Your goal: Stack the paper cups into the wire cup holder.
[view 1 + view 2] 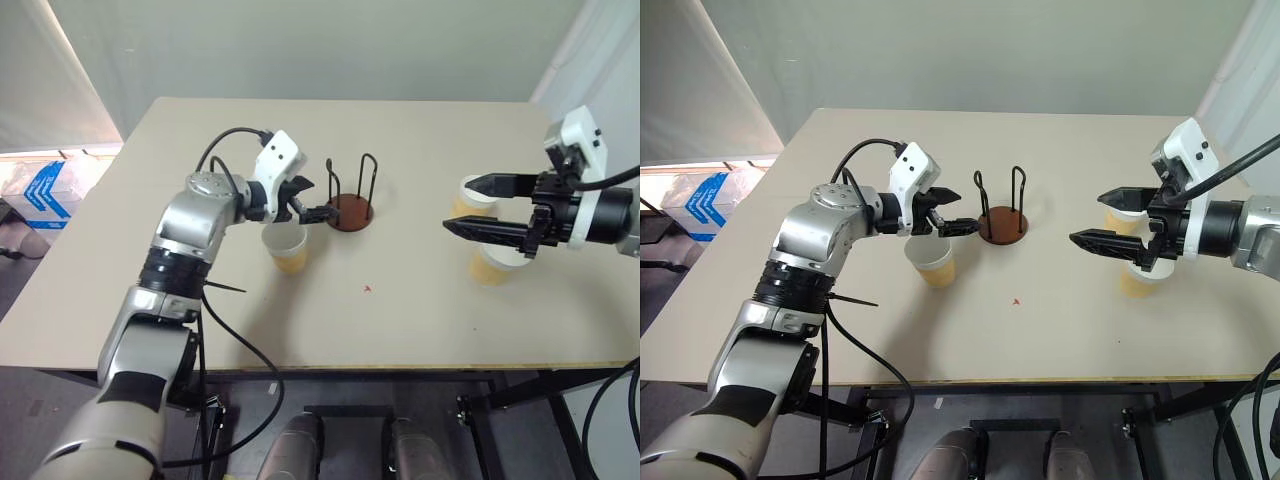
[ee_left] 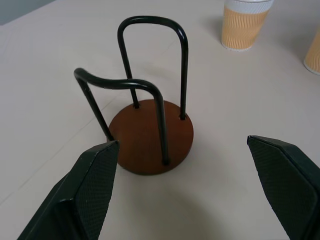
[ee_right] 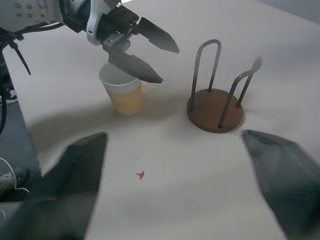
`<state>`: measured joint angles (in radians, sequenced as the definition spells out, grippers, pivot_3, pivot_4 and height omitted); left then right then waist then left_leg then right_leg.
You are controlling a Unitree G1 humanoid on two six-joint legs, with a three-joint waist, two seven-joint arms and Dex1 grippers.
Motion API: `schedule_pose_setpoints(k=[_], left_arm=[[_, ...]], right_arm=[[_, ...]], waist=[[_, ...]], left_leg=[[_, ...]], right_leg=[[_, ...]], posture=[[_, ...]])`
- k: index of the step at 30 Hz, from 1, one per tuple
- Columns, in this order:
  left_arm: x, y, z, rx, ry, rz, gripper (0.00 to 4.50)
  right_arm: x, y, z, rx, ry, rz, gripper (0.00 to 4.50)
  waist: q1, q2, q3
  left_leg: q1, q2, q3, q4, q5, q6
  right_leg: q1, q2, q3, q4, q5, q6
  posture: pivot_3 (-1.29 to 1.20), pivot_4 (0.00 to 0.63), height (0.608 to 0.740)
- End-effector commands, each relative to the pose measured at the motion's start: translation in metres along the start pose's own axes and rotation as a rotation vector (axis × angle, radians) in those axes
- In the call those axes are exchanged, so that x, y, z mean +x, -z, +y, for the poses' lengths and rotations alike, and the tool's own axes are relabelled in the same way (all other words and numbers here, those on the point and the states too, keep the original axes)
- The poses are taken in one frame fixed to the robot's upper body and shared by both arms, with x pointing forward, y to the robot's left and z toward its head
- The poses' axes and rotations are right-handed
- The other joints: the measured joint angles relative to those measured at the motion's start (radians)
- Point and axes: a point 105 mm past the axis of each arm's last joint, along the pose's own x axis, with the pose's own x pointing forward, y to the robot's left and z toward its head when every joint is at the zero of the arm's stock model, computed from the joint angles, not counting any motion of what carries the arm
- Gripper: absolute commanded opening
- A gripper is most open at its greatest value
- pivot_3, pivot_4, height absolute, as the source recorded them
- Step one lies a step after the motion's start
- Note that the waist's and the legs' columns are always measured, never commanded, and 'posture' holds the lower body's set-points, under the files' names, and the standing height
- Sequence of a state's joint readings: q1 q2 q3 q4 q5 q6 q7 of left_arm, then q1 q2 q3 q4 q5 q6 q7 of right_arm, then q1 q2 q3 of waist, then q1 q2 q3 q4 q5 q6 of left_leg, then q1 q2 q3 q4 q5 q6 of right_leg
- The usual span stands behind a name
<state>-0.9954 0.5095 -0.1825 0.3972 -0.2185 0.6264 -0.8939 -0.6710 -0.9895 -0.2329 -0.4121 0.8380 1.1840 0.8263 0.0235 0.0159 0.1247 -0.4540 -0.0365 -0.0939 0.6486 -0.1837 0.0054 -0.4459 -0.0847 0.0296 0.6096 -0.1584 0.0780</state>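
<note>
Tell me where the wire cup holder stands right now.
The wire cup holder stands empty near the middle of the table, just right of the open left gripper. One paper cup sits to its front-left.

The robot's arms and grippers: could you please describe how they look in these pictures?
The left arm has silver-grey metallic shells with black joint bands and a loose black cable looping over its wrist. Both wrists carry white housings. The left gripper and the right gripper each have two long, tapering black fingers on a black body. A black cable leaves the right arm.
</note>
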Motion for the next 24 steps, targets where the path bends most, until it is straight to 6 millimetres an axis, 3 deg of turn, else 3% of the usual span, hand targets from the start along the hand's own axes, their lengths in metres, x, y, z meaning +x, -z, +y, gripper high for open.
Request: schedule_pose_setpoints(k=[1,6,21,24], left_arm=[[0.005,-0.010,0.004,0.054,-0.014,-0.013,4.50],[0.015,-0.008,0.007,0.064,-0.025,-0.006,4.50],[0.052,-0.015,-0.002,0.091,-0.033,-0.039,4.50],[0.054,-0.016,0.000,0.094,-0.049,-0.051,3.89]], right_arm=[[-0.007,-0.011,0.005,-0.065,0.028,-0.023,4.49],[-0.008,-0.011,0.006,-0.072,0.042,-0.025,4.49],[-0.015,-0.002,0.008,-0.047,0.082,-0.012,4.49],[-0.016,0.000,0.008,-0.043,0.086,-0.008,4.50]], waist=[[0.000,0.000,0.000],[0.001,0.000,0.000],[0.010,0.000,0.000],[0.010,0.000,0.000]], left_leg=[[0.000,0.000,0.000,0.000,0.000,0.000],[-0.001,-0.002,0.000,0.000,0.000,0.001],[-0.001,-0.004,0.002,0.001,-0.002,0.004],[-0.001,-0.004,0.002,0.001,-0.002,0.004]], right_leg=[[0.000,0.000,0.000,0.000,0.000,0.001],[0.000,-0.001,0.000,0.000,0.003,0.009],[0.001,-0.004,0.000,0.000,0.002,0.015],[0.001,-0.004,0.000,-0.001,0.002,0.015]], posture=[[0.00,0.150,0.740],[0.00,0.150,0.740],[0.00,0.150,0.740],[0.00,0.150,0.740]])
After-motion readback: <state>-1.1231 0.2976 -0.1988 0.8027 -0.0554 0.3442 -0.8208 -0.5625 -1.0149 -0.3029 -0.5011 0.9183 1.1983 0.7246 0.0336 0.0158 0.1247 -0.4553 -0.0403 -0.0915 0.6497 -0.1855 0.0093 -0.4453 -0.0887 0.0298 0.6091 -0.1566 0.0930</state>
